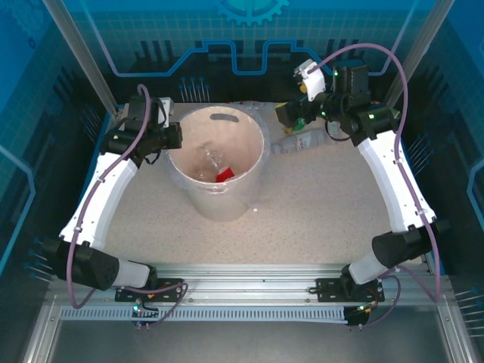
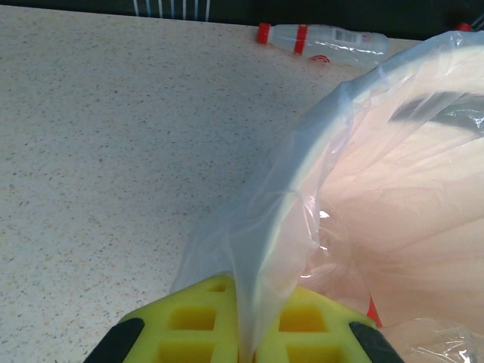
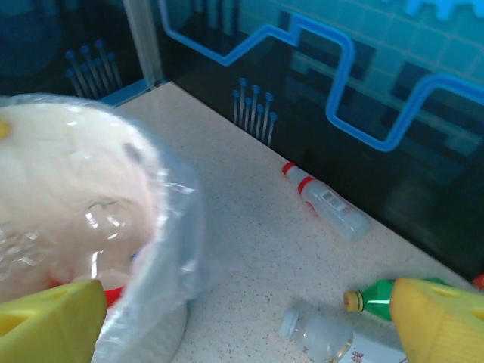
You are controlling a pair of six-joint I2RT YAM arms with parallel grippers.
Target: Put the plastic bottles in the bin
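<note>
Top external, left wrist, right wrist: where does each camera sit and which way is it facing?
Top external: above and behind, looking down on the table; left arm and right arm flank the bin.
Left wrist: on the left gripper, shut on the liner at the bin's rim, facing across the table.
Right wrist: over the open right gripper, facing out across the table toward the bin and the far wall.
Shared: both wrist views catch the red-capped bottle at the table's far edge.
</note>
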